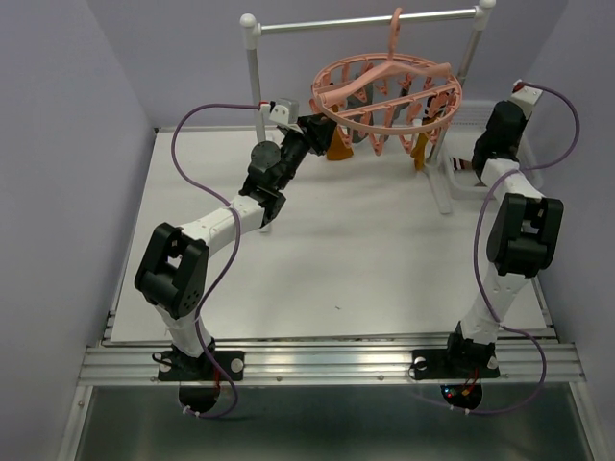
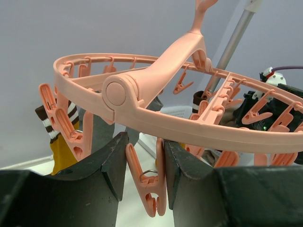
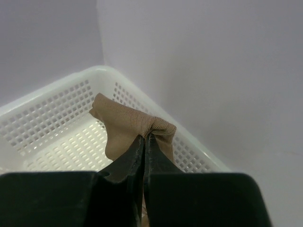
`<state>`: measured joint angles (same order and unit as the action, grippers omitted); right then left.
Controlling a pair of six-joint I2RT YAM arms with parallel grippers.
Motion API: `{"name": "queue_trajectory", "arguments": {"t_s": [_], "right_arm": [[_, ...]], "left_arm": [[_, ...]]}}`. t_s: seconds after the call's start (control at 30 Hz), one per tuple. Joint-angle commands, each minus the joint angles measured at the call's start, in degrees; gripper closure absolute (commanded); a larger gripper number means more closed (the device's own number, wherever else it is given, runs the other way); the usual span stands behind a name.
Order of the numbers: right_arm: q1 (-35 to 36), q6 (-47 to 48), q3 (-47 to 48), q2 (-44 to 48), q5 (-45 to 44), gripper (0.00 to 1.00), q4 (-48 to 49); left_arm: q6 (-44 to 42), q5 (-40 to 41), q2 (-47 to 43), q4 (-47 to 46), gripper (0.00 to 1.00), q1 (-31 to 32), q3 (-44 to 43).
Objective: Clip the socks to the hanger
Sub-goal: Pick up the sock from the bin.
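The salmon-pink hanger [image 1: 384, 91] hangs by its hook from the rail, its ring [image 2: 156, 120] filling the left wrist view. My left gripper [image 2: 146, 142] sits just under the ring, shut on the upper handles of one dangling clip [image 2: 151, 182]; both fingers touch it. A mustard sock with a brown striped cuff [image 2: 59, 142] and a grey sock [image 2: 102, 130] hang from clips on the left side. My right gripper [image 3: 144, 137] is shut on a fold of a tan-brown sock [image 3: 123, 123], held above the white mesh basket [image 3: 47, 118].
The white-posted rail stand [image 1: 365, 21] spans the back of the table. The basket [image 1: 466, 178] stands at the back right by the stand's right post. Purple walls close in left, right and behind.
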<state>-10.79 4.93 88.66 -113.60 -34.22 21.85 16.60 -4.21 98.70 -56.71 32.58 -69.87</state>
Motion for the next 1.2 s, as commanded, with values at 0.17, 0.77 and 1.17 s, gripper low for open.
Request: {"name": "queue_trajectory", "arguments": {"t_s": [0.17,0.77,1.17], "right_arm": [[0.33,-0.99,0.99,0.23,-8.23,0.99,10.57],[6.39,-14.59,11.35,-8.48,12.85,0.61,-11.81],[0.61,-41.2,9.25,-1.45,14.93,0.27,-33.36]], "left_arm": [[-0.43,0.69,-2.28,-1.65,1.0,0.21,-1.41],[-1.39,0.16,-2.37,4.41,1.0,0.21,-3.96],[-1.48,-0.72,-1.75,2.74,1.0,0.21,-3.52]]}}
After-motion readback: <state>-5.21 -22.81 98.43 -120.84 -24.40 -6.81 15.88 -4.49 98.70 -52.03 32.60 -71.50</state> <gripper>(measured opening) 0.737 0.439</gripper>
